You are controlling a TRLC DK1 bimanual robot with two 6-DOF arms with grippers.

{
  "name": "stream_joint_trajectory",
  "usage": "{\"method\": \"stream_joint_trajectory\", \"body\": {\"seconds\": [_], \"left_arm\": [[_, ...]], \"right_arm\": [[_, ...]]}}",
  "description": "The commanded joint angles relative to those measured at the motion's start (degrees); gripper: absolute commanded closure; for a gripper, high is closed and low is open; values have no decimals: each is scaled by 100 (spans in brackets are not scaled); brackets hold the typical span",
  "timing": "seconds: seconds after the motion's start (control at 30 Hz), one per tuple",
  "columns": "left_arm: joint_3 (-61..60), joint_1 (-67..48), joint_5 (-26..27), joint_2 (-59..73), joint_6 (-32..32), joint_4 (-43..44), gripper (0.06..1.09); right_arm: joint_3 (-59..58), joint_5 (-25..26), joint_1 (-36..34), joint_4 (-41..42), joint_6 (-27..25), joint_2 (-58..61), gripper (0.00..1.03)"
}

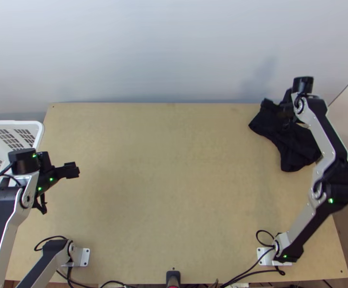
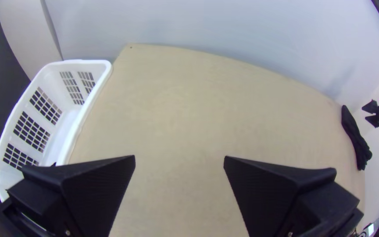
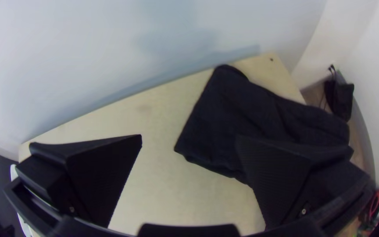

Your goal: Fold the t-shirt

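A pale, plain wall backs the light wooden bench, with a faint shadow on it at about one o'clock. Taking the bench from above as a dial, twelve at the wall side, the black t-shirt lies at two o'clock, close to the far corner, in a creased, loosely gathered heap with one fairly straight edge; sleeves and collar I cannot make out. Set so far off centre, it probably needs drawing toward the middle, where there would be room to spread it flat before any fold. The right gripper is over there too, its fingers wide apart with nothing between them, one overlapping the cloth in its wrist view; whether it touches, I can't tell. That wide spacing would suit taking a pinch of fabric, though a shallow grab might catch just one layer or push the heap off the side. The right arm has its base at five o'clock. Over at nine o'clock the left gripper is also wide and empty, well apart from the shirt, perhaps placed to leave the other one space. Beside the bench, toward ten o'clock, stands a white slotted basket, likely for laundry.
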Motion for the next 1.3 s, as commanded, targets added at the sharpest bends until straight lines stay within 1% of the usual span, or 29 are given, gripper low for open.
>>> {"method": "stream_joint_trajectory", "body": {"seconds": [0.0, 0.07, 0.13, 0.2, 0.37, 0.57, 0.63, 0.7, 0.8, 0.9, 0.93, 1.03, 1.07, 1.13, 1.2, 1.23, 1.27], "left_arm": [[98, -196, -329, -641, -29, 8, 10], [46, -196, -356, -878, -55, -80, 10], [-104, -187, -373, -1177, -47, -177, 10], [-332, -161, -409, -1520, -3, -203, 10], [-596, -134, -567, -2284, 120, -344, 10], [-1009, -134, -575, -3190, 402, -537, 10], [-1238, -117, -672, -3488, 577, -423, 10], [-1484, -117, -734, -3866, 692, -203, 10], [-1782, -117, -1041, -4288, 692, 237, 10], [-2002, 24, -1252, -4429, 727, 843, 10], [-2090, 103, -1296, -4438, 832, 1098, 10], [-2486, 305, -1323, -4666, 1263, 1994, 10], [-2697, 358, -1323, -4789, 1527, 2407, 10], [-3066, 419, -1331, -4930, 1720, 2996, 10], [-3338, 411, -1323, -4930, 1808, 3181, 10], [-3452, 402, -1314, -4939, 1808, 3242, 10], [-3514, 340, -1279, -4930, 1799, 3234, 10]], "right_arm": [[-306, -45, 717, -2, -532, -1112, 4], [-693, 43, 1016, 42, -716, -1498, 4], [-1177, 395, 1332, 156, -910, -1911, 4], [-1695, 632, 1657, 270, -998, -2333, 4], [-3180, 957, 2360, 930, -1077, -3467, 4], [-4780, 1731, 3204, 1395, -1068, -4944, 4], [-5395, 1792, 3397, 1686, -1182, -5462, 4], [-5931, 2003, 3547, 1870, -1323, -5946, 4], [-6661, 2284, 3793, 2257, -1464, -6745, 4], [-7434, 2592, 3995, 2767, -1797, -7571, 4], [-7716, 2662, 3986, 3048, -1903, -7888, 4], [-8603, 2706, 3951, 3927, -2378, -9039, 4], [-8841, 2706, 3934, 4103, -2474, -9391, 4], [-9298, 2706, 3934, 4322, -2668, -10226, 4], [-9816, 2689, 3978, 4560, -3028, -11131, 4], [-9860, 2768, 3951, 4762, -3063, -11061, 4], [-9860, 2785, 3846, 4709, -2914, -11026, 4]]}}
